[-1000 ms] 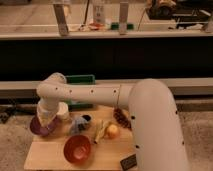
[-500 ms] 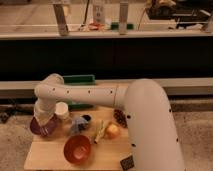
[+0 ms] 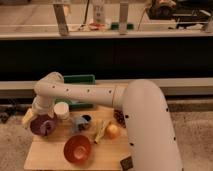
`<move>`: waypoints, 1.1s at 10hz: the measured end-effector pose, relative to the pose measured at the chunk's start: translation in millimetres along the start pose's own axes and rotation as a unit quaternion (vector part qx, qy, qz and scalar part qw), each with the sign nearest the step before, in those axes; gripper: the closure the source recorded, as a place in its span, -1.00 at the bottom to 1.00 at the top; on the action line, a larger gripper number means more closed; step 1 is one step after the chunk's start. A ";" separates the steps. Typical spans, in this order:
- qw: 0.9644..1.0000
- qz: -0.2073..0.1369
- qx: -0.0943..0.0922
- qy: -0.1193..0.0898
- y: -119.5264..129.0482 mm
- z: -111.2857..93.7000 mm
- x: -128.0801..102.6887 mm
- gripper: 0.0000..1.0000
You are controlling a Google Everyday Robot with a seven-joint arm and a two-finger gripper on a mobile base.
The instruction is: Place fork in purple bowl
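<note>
The purple bowl (image 3: 41, 126) stands at the left end of the wooden table (image 3: 50, 156). My gripper (image 3: 45, 119) hangs at the end of the white arm (image 3: 85, 94), above the bowl's back left rim, leaving its inside in view. A slim pale streak (image 3: 49, 129) shows at the bowl's left side below the gripper. It may be the fork, but I cannot tell whether it is held or lying in the bowl.
An orange-red bowl (image 3: 77, 148) stands at the front middle. A yellowish stick-like item (image 3: 100, 132) and an orange fruit (image 3: 113, 131) lie to its right. A blue-grey object (image 3: 80, 123) sits mid-table, with a green bin (image 3: 80, 80) behind and a small black item (image 3: 126, 162) at the front right.
The arm has swung a little further left and the gripper has opened wider at the purple bowl. The other things on the table have not moved.
</note>
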 end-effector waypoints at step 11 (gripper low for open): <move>1.000 0.001 0.022 0.004 -1.1 -7.7 4.5 -0.60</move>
